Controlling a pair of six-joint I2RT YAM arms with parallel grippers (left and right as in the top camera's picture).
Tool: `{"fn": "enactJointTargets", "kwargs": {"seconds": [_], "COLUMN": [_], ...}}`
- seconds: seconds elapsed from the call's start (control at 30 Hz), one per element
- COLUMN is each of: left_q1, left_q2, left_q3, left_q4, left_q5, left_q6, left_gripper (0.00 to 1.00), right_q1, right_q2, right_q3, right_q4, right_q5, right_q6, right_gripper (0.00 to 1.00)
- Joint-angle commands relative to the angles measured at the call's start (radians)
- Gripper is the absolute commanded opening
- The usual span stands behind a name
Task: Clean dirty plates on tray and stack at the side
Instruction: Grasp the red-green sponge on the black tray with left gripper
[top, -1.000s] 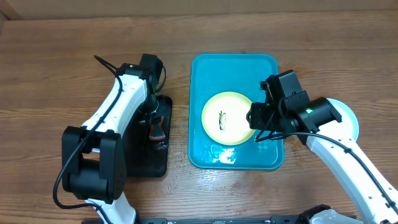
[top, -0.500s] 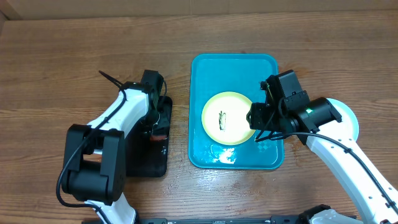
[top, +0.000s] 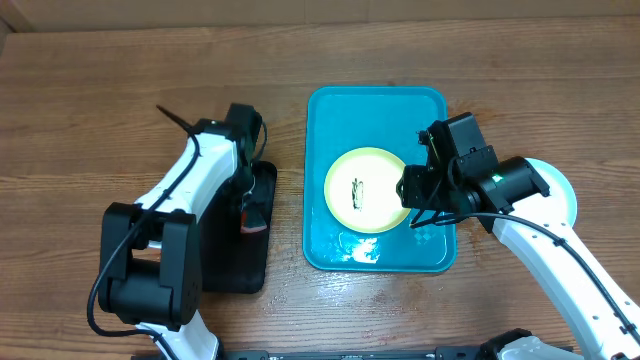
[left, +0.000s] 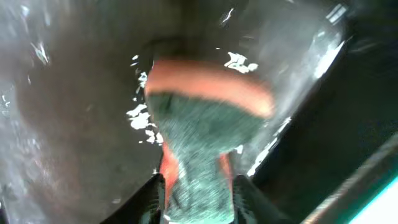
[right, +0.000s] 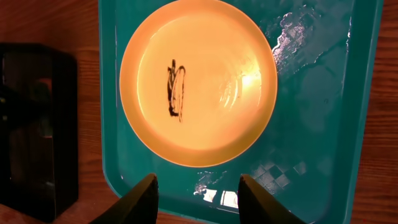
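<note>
Now left jaws straddle the sponge (left: 205, 124), grip unclear; right jaws gape empty by the marked plate (right: 199, 81), so scrubbing should follow.

Tabletop (top: 100, 100): brown wood, clear grain, low satin sheen. Large tray (top: 325, 120): turquoise plastic, smooth & glossy, w/ a water film and shiny puddles along its near side. Plate (top: 385, 185) on it: pale yellow, smooth, glossy, wet-looking, dark scribble at centre. Second plate (top: 562, 188), at right, part-hidden by an arm: pale blue-white, smooth. Black tray (top: 225, 255), at left: hard plastic, glossy, wet glints in the wrist view. Sponge (left: 202, 124): orange foam body, rough dark-green scouring face, fibrous & matt. Left arm (top: 190, 180) & right arm (top: 560, 250): smooth white plastic shells, black matt joints.
</note>
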Motion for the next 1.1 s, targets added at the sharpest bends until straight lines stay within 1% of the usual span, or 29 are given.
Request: {"fn": "enactJointTargets", "kwargs": {"seconds": [0.0,0.1,0.17,0.2,0.3,0.43,0.6,0.7,0.8,0.9,0.97,1.07], "left_q1": [0.005,0.0,-0.008,-0.01,-0.015,-0.005,0.0,0.0,0.0,-0.001,-0.002,-0.002], "left_q2": [0.014,0.016,0.016,0.016,0.016,0.016,0.006,-0.008,-0.023,-0.032,-0.035,-0.035], "left_q3": [0.016,-0.023,-0.07,-0.09,-0.135,-0.119,-0.015,0.07,0.133,0.162,0.163,0.163], "left_q4": [0.005,0.029,0.068,0.084,0.122,0.125,0.037,-0.043,-0.101,-0.141,-0.148,-0.154], "left_q5": [-0.027,-0.023,-0.019,-0.017,-0.017,-0.017,-0.021,-0.043,-0.053,-0.072,-0.101,-0.114], "left_q6": [0.008,0.007,0.007,0.005,0.0,0.0,0.0,0.0,0.004,0.004,0.004,0.004], "left_gripper": [0.38,0.38,0.35,0.31,0.04,0.04,0.04,0.04,0.04,0.04,0.04,0.04], "right_q1": [-0.001,-0.001,-0.001,-0.001,-0.001,-0.001,-0.001,-0.002,-0.01,-0.042,-0.075,-0.125], "right_q2": [-0.002,-0.002,-0.002,-0.002,-0.002,-0.002,-0.002,-0.002,-0.002,-0.002,-0.002,0.01], "right_q3": [0.006,0.006,0.006,0.006,0.006,0.006,0.006,0.006,0.006,0.006,0.006,0.005], "right_q4": [0.005,0.005,0.006,0.006,0.005,0.006,0.005,-0.003,-0.019,-0.032,-0.037,-0.041], "right_q5": [-0.003,-0.003,-0.003,-0.003,-0.003,-0.003,0.014,0.075,0.183,0.253,0.243,0.213], "right_q6": [-0.003,-0.003,-0.003,-0.003,-0.003,-0.003,-0.003,0.01,0.097,0.163,0.162,0.138], "right_gripper": [0.43,0.43,0.43,0.43,0.44,0.44,0.44,0.44,0.44,0.51,0.56,0.58]}}
